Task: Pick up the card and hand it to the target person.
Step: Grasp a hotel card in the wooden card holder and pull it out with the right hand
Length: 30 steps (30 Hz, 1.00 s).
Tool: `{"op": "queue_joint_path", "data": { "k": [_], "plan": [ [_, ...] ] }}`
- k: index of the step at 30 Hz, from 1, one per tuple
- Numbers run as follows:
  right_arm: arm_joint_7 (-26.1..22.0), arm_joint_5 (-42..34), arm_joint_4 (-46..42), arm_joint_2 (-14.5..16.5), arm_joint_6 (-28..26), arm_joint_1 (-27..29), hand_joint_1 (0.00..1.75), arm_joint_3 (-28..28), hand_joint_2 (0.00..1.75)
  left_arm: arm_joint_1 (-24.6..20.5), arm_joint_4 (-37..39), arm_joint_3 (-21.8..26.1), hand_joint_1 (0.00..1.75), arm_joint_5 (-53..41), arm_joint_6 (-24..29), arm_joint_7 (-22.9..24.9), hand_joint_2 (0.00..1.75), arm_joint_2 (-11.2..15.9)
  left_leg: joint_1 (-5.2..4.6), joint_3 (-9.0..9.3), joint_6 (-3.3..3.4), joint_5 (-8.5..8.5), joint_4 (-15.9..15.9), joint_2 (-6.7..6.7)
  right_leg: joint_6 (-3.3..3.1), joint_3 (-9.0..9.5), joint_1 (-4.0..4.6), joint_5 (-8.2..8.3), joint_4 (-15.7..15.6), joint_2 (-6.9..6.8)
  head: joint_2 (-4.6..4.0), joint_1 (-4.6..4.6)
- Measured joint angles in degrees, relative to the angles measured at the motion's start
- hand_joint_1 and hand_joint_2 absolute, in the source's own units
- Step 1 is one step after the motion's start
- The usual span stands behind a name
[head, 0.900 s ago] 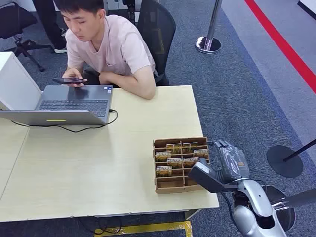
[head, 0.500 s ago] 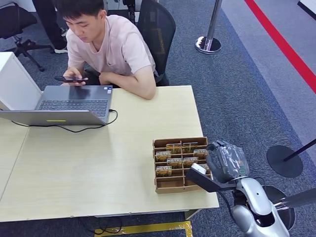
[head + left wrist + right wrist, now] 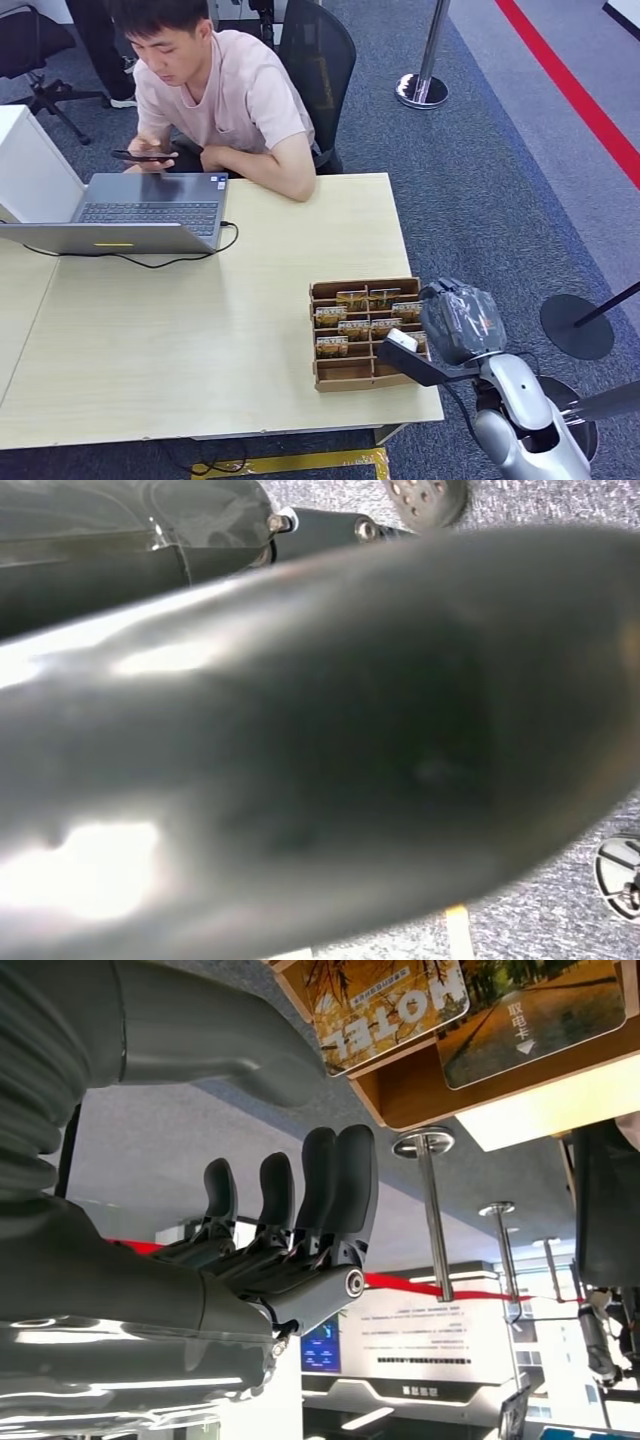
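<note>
Cardboard card tray [image 3: 324,378] on table [image 3: 189,350], right hand [image 3: 458,318] beside it, fingers apart, empty

Even, bright indoor light on the worktop [image 3: 189,330], shadows soft. The left wrist view is badly blurred, with glare patches; the right wrist view's background is overexposed.

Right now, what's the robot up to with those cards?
Right hand open, empty, beside card box. Cards untouched in slots. Person seated across table, busy with phone. Nothing blocking.
</note>
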Motion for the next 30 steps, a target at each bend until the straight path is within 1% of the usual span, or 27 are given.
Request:
{"op": "queue_joint_path", "data": {
  "k": [10, 14, 30],
  "plan": [
    [-0.48, -0.51, 0.83, -0.55, 0.23, -1.12, 1.00, 1.85, 1.75, 0.00, 0.02, 0.00, 0.00, -0.01, -0.01, -0.17, 0.00, 0.00, 0.00, 0.00, 0.00, 0.00, 0.00, 0.00, 0.00, 0.00, 0.00, 0.00, 0.00, 0.00, -0.01, 0.00],
    [-0.61, -0.84, 1.87, -0.71, 0.56, -2.09, 1.04, 2.50, 1.75, 0.00, 0.02, 0.00, 0.00, 0.01, -0.01, -0.04, 0.00, 0.00, 0.00, 0.00, 0.00, 0.00, 0.00, 0.00, 0.00, 0.00, 0.00, 0.00, 0.00, 0.00, 0.00, -0.01],
    [-0.10, -2.33, 6.09, -1.08, 0.54, -4.51, 0.93, 4.06, 1.75, 0.00, 0.02, -0.02, 0.00, -0.14, -0.01, -0.26, 0.00, 0.00, 0.00, 0.00, 0.00, 0.00, 0.00, 0.00, 0.00, 0.00, 0.00, 0.00, 0.00, 0.00, 0.00, 0.01]
  ]
}}
